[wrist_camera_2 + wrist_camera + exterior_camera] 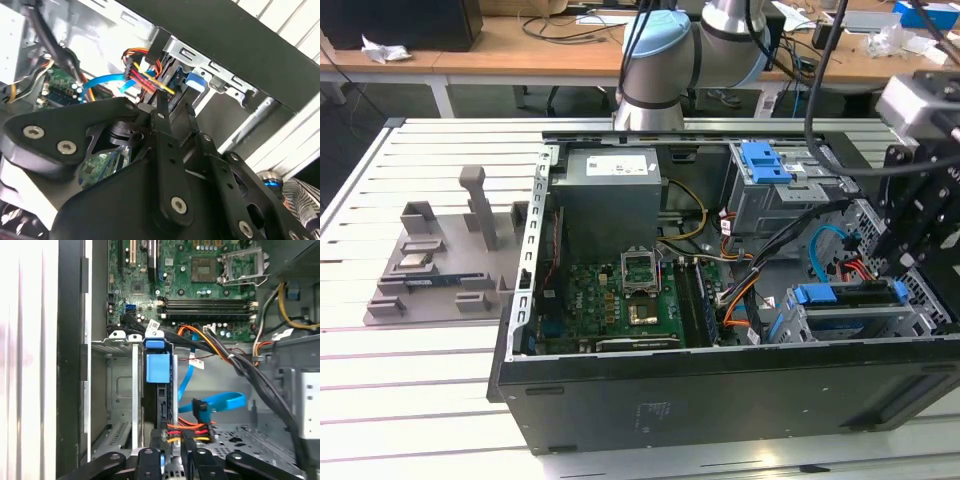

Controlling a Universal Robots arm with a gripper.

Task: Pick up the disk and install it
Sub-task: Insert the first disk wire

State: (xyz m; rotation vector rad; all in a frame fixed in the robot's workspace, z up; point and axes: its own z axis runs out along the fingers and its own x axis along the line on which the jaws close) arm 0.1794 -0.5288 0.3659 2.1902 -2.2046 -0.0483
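The claw (172,452) is part open just off the end of the disk (159,390), which sits upright in its bay inside the open computer case (720,400) on the table (420,400).

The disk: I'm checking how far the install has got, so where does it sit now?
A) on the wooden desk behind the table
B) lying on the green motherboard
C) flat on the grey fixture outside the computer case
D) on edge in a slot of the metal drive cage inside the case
D: in the first wrist view the disk, with its blue bracket, stands between the walls of the drive cage.
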